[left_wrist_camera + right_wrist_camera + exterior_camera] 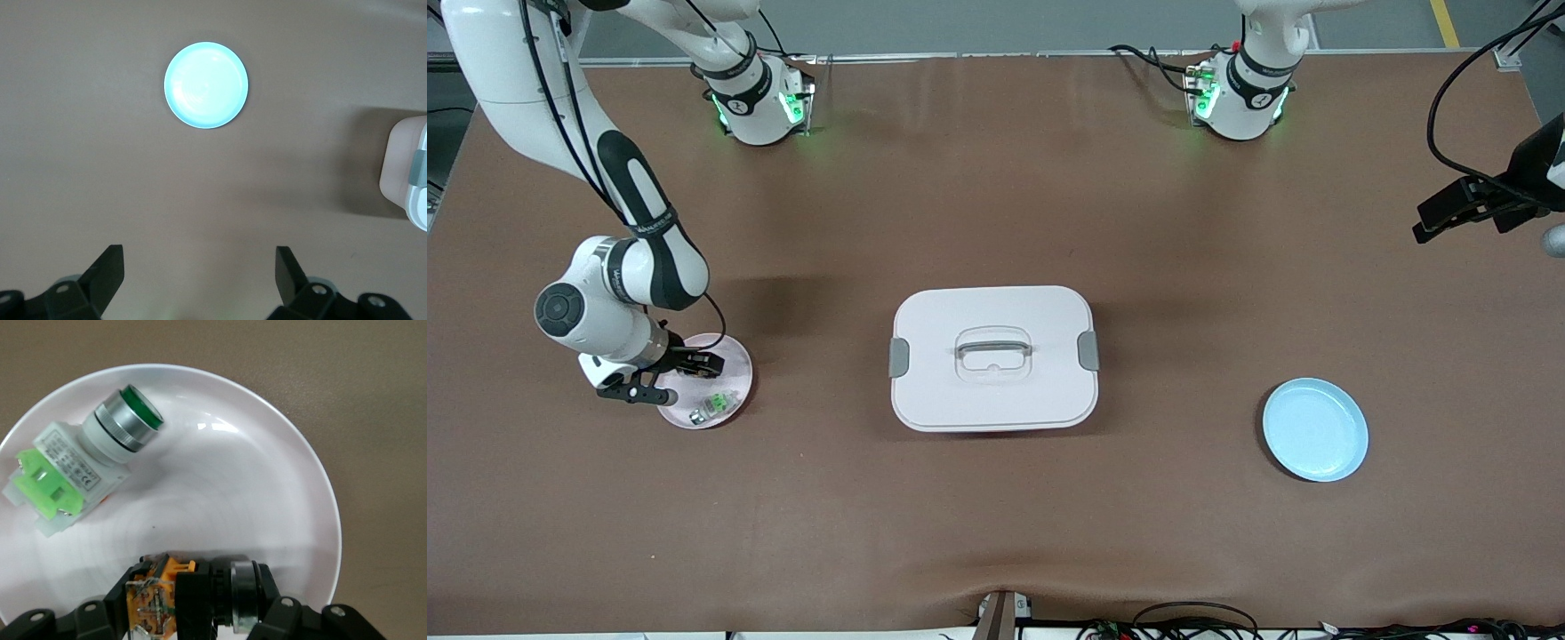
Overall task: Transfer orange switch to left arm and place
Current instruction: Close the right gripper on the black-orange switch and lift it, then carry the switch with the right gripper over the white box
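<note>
The orange switch [160, 593], black with an orange block and a metal ring, lies low on the pink plate [267, 500] between the fingers of my right gripper [200, 603], which is shut on it. In the front view the right gripper [680, 373] sits over the pink plate [736, 360] at the right arm's end of the table. The white box [993, 356] stands mid-table with its lid on. My left gripper [199, 267] hangs open and empty above bare table at the left arm's end, where the left gripper [1436, 222] shows at the front view's edge.
A green-and-white switch [87, 467] lies on the same pink plate, beside the orange one; this green-and-white switch [713, 406] is nearer the front camera. A blue plate [1314, 429] lies bare toward the left arm's end; the blue plate [206, 85] and a box corner [410, 173] show below the left wrist.
</note>
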